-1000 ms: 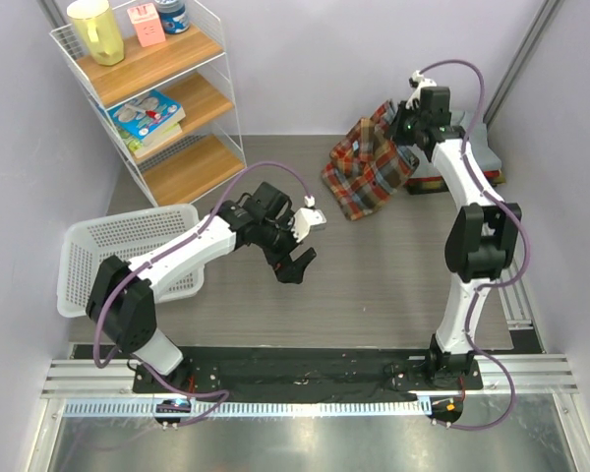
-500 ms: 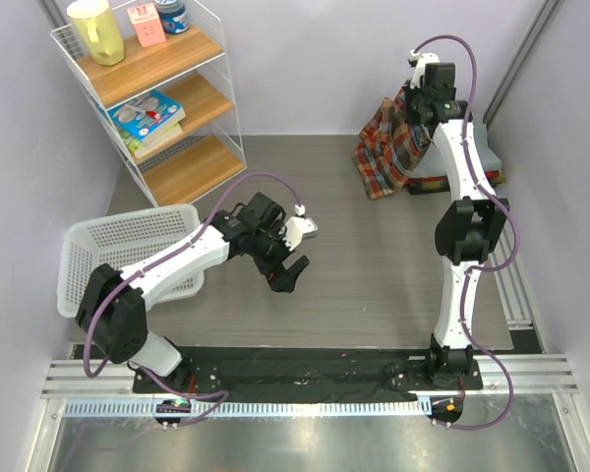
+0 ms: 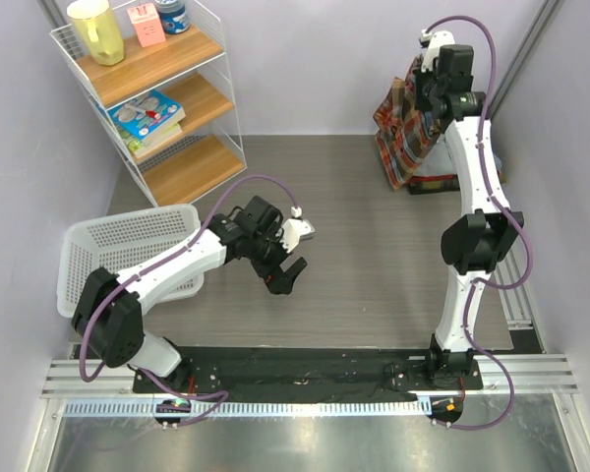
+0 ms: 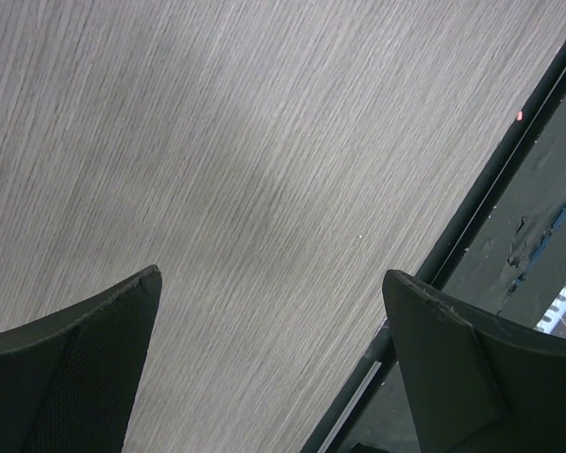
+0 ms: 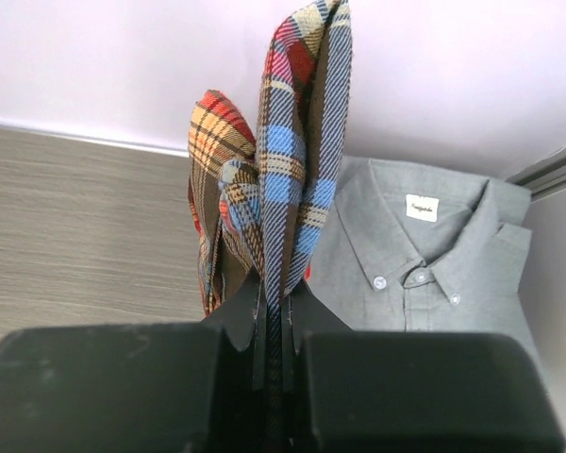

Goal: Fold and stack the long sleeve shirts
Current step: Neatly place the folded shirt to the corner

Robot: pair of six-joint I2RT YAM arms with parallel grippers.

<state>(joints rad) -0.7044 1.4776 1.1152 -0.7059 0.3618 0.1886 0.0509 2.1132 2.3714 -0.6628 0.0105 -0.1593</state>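
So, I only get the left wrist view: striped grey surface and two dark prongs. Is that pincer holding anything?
Observer: No. The left pincer is open and empty, hovering over the bare middle of the table.
Operator: Then where are the shirts?
Observer: The right pincer is shut on a plaid shirt, which hangs from it at the far right.
Operator: Only that one?
Observer: No. A folded grey shirt, collar and buttons up, lies flat just beyond the hanging one.

In the right wrist view the plaid shirt (image 5: 292, 170) covers the grey shirt's (image 5: 424, 255) 9 o'clock side, and the right claw (image 5: 274, 316) hides its bottom. From the top it's mostly behind the arm (image 3: 472, 157).
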